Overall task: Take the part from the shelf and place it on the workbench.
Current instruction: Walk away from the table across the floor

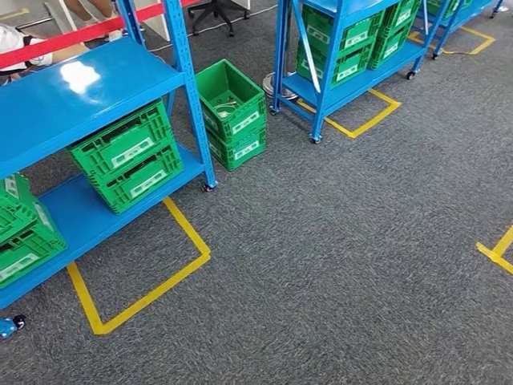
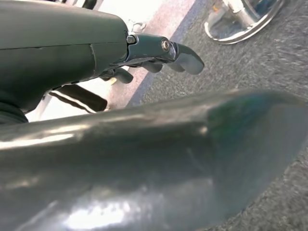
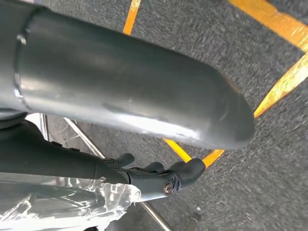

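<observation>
Left shelf (image 1: pixel 90 88) cut by frame edge, open crate's (image 1: pixel 232 100) contents too small to identify

Top shelf (image 1: pixel 72 100) bare, open from above. Lower shelf (image 1: pixel 90 210) crowded by green crates (image 1: pixel 128 156). Crate stack (image 1: pixel 232 112) blocks floor beside upright (image 1: pixel 192 96).

Head view looks down; wrist views, perhaps downward, share carpet (image 1: pixel 339 265).

The blue painted metal shelf (image 1: pixel 78 88) has a smooth, glossy top that mirrors the ceiling light. Beneath it sit green ribbed plastic crates (image 1: pixel 127 156) (semi-matt, moulded). Beside the shelf, the grey speckled carpet (image 1: pixel 339 265) looks rough, crossed by smooth yellow tape (image 1: pixel 145 298).
</observation>
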Tool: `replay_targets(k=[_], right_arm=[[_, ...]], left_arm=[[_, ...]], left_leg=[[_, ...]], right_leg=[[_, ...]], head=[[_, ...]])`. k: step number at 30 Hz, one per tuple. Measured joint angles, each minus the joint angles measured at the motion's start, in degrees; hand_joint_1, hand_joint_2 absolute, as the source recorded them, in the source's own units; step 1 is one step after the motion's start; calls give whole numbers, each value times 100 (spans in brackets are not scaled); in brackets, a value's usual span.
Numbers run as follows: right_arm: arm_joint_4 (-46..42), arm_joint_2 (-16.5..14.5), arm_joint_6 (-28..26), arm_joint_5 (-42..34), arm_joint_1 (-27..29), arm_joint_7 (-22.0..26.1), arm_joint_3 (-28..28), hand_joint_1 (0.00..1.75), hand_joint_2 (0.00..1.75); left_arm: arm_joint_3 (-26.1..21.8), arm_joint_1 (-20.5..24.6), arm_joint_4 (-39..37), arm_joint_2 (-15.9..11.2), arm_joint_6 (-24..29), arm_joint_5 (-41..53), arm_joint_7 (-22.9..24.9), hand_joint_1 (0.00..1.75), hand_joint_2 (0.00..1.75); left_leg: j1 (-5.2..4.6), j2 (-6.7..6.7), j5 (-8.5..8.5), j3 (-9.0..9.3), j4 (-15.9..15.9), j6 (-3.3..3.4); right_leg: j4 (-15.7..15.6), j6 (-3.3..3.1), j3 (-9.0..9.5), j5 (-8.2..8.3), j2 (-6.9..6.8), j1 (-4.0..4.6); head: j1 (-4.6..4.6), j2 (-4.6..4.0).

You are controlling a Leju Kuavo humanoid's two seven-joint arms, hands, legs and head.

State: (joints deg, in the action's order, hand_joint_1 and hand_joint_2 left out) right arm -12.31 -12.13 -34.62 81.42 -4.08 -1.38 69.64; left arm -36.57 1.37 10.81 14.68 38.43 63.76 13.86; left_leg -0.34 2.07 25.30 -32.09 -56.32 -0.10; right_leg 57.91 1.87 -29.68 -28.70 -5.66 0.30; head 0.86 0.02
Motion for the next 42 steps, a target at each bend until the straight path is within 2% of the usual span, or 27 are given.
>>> replay_targets(k=[2, 4, 5, 6, 7, 8, 10, 12, 13, 15, 16, 18, 20, 21, 22, 24, 26, 28, 30, 32, 34, 36, 37, 38, 39, 41, 42], right_arm=[[0, 0, 0, 3, -2, 0, -5, 0, 0], [1, 0, 1, -1, 15, 0, -7, 0, 0], [1, 0, 1, -3, 23, 0, -7, 0, 0], [1, 0, 1, -7, 28, 0, -7, 0, 0], [1, 0, 1, -8, 30, 0, -7, 0, 0], [0, 0, 0, -9, 29, 0, -8, 0, 0], [1, 0, 1, -10, 27, 0, -11, 0, 0], [1, 0, 2, -10, 25, 0, -15, 0, 0], [2, 0, 2, -10, 19, -1, -19, 0, 0], [2, -3, 2, -8, 12, -5, -27, 0, 0], [2, -4, 2, -4, 10, -8, -31, 0, 0], [2, -7, 2, 2, 17, -9, -36, 0, 0], [2, -5, 2, 4, 30, -9, -37, 0, 0], [2, -4, 3, 4, 33, -10, -37, 0, 0], [2, -3, 3, 4, 30, -10, -37, 0, 0], [2, -3, 4, 5, 16, -10, -39, 0, 0], [2, -3, 4, 6, 13, -9, -41, 0, 0], [2, -2, 4, 6, 13, -9, -42, 0, 0], [2, -2, 4, 7, 0, -9, -43, 0, 0], [2, -2, 4, 8, -5, -8, -44, 0, 0], [2, -2, 4, 8, 8, -7, -45, 0, 0], [2, -2, 8, 3, 23, -7, -46, 0, 0], [2, -2, 11, -1, 26, -7, -46, 0, 0], [2, -2, 15, -5, 27, -7, -46, 0, 0], [2, -2, 18, -8, 26, -7, -46, 0, 0], [3, -2, 21, -9, 21, -6, -46, 0, 0], [3, -2, 22, -9, 20, -5, -46, 0, 0]], left_arm=[[-1, -1, 0, 2, -2, 0, -1, 0, 0], [-2, 11, -1, 4, -7, 1, -4, 0, 0], [-2, 14, -1, 5, -12, 2, -6, 0, 0], [-2, 12, -1, 4, -17, 2, -7, 0, 0], [-2, 7, -1, 3, -21, 2, -7, 0, 0], [-2, 4, -1, 3, -23, 2, -9, 0, 0], [-2, 7, -1, 4, -31, 2, -22, 0, 0], [-2, 16, -1, 2, -40, 1, -39, 0, 0], [-2, 14, -1, 0, -49, 1, -44, 0, 0], [-2, 1, -1, -1, -77, 0, -46, 0, 0], [-2, -2, -1, 1, -92, 1, -45, 0, 0], [-2, 13, -1, 4, -112, 2, -43, 0, 0], [-2, 30, -1, 3, -123, 2, -42, 0, 0], [-2, 31, -1, 2, -127, 2, -42, 0, 0], [-2, 27, -1, 1, -130, 2, -41, 0, 0], [-2, 22, 0, -2, -136, 1, -40, 0, 0], [-2, 41, 1, -3, -138, 2, -40, 0, 0], [-2, 56, 1, -2, -138, 2, -40, 0, 0], [-2, 40, -1, -2, -138, 1, -40, 0, 0], [-3, 30, 0, -1, -138, 1, -38, 0, 0], [-3, 43, 0, 3, -138, 1, -37, 0, 0], [-3, 47, -1, 4, -140, 1, -37, 0, 0], [-3, 42, -1, 3, -144, 1, -37, 0, 0], [-4, 38, -1, 2, -149, -1, -39, 0, 0], [-4, 37, -1, 3, -154, -1, -42, 0, 0], [-3, 44, 0, 3, -158, -2, -49, 0, 0], [-3, 49, 1, 1, -158, -2, -51, 0, 0]], left_leg=[[29, -108, -23, 4, 19, 70], [36, -224, -27, -3, 18, 111], [35, -292, -28, -6, 17, 118], [36, -361, -28, -4, 16, 119], [37, -434, -30, 0, 14, 116], [40, -509, -32, 8, 13, 109], [39, -652, -32, 10, -4, 69], [36, -768, -47, -23, -19, 2], [41, -819, -66, -46, -16, -37], [62, -867, -84, -84, -12, -103], [60, -787, -28, -128, -86, -132], [46, -500, 272, -362, -578, -176], [45, -317, 617, -725, -1353, -206], [46, -291, 678, -833, -1596, -210], [46, -280, 630, -841, -1634, -206], [37, -201, 295, -545, -1096, -175], [1, 41, 30, -150, -348, -124], [-31, 154, -13, -8, -30, -69], [-23, 39, -26, -20, 3, -4], [10, -73, -55, -15, 30, 64], [30, -191, -74, -20, 37, 108], [31, -327, -81, -26, 35, 121], [33, -399, -82, -25, 33, 120], [38, -475, -84, -20, 31, 115], [45, -550, -87, -15, 27, 103], [50, -689, -89, -30, 1, 50], [48, -749, -95, -52, -12, 13]], right_leg=[[325, 62, -141, -212, 225, -23], [1076, 99, -497, -569, 467, -42], [1431, 107, -679, -689, 511, -46], [1621, 110, -791, -707, 530, -47], [1590, 109, -801, -610, 542, -51], [1323, 107, -695, -410, 569, -61], [521, 110, -343, -27, 791, -105], [79, 88, -141, 91, 987, -133], [49, 60, -125, 77, 993, -125], [44, -14, -113, 110, 883, -115], [31, -56, -111, 127, 821, -118], [9, -118, -112, 143, 678, -116], [6, -149, -121, 138, 519, -97], [7, -157, -122, 134, 439, -89], [7, -160, -119, 130, 368, -84], [7, -155, -103, 121, 247, -79], [20, -118, -91, 95, 146, -48], [28, -66, -82, 72, 45, -14], [21, -8, -65, 57, -24, -17], [230, 62, -142, -98, 167, -31], [912, 106, -448, -453, 446, -41], [1598, 120, -791, -686, 529, -48], [1672, 124, -846, -642, 538, -52], [1509, 127, -788, -488, 554, -62], [1154, 131, -633, -271, 600, -79], [387, 142, -286, 29, 882, -137], [166, 134, -177, 79, 1003, -158]], head=[[-26, 0], [-59, 0], [-63, 0], [-67, 0], [-69, 0], [-69, 0], [-70, 0], [-65, 0], [-61, 0], [-60, 0], [-39, 0], [8, 0], [33, 0], [33, 0], [33, 0], [34, 0], [40, 0], [30, 0], [19, 0], [-2, 0], [-34, 0], [-42, 0], [-45, 0], [-44, 0], [-45, 0], [-50, 0], [-50, 0]])
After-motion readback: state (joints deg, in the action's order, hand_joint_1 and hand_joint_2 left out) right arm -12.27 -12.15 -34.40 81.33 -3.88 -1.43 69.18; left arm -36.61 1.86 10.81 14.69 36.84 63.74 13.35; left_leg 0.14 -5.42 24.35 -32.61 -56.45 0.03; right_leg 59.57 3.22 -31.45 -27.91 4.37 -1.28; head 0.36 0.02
